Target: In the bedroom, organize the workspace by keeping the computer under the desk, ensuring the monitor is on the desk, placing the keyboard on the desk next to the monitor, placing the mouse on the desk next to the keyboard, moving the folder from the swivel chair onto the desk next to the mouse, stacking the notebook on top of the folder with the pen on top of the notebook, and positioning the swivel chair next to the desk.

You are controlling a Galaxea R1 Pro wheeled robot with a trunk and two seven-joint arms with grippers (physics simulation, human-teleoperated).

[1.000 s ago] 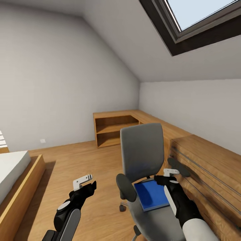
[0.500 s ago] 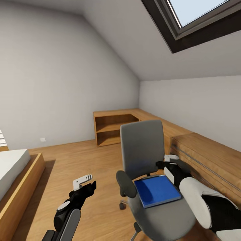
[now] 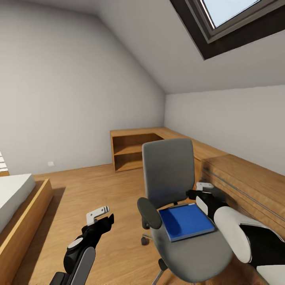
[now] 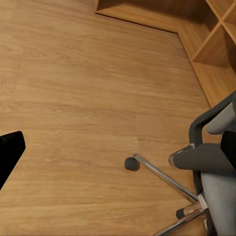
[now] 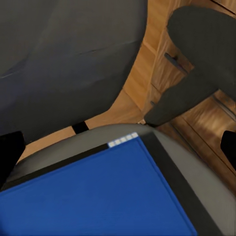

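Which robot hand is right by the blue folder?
The right gripper. It hovers at the far edge of the blue folder on the swivel chair, while the left gripper hangs over bare floor.

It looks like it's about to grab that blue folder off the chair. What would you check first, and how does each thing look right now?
1. Folder lies flat on the swivel chair seat: ok.
2. Nothing rests on the folder: ok.
3. Right tool sits near the folder's far edge: ok.
4. Right tool open wide enough: cannot tell, though its dark fingers sit at both edges of the right wrist view.
5. Left tool hangs over the floor, out of the way: ok.
6. Desk in sight for the drop-off: ok.
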